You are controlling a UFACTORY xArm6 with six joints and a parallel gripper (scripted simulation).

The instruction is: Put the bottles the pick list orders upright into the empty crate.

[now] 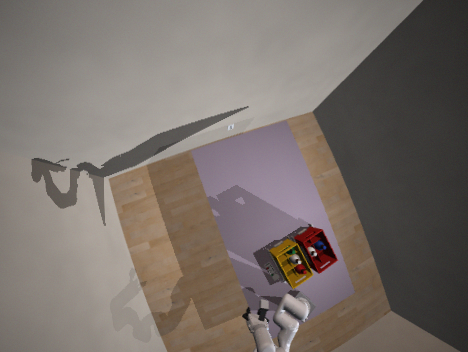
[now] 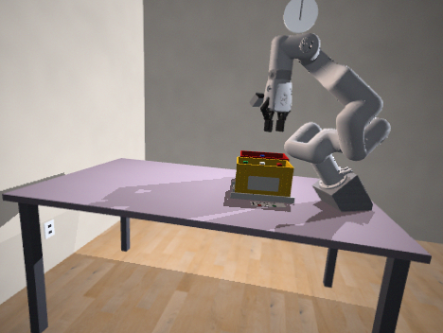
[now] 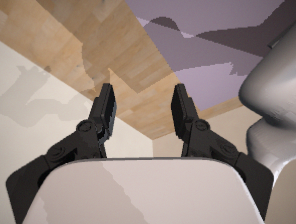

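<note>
Two crates (image 2: pixel 263 182) stand side by side on the table (image 2: pixel 142 189), pick list (image 2: pixel 265 204) beside them.

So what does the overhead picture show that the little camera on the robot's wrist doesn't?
Only the top view shows the yellow crate and the red crate side by side, with bottle caps inside both, plus the grey paper strip beside the yellow crate.

Only the wrist view shows the two black fingers up close, apart, with nothing between them.

Both show the purple table, the wooden floor and part of the white arm.

Pick list (image 2: pixel 265 204) marks perhaps colored, too small to read.
</note>
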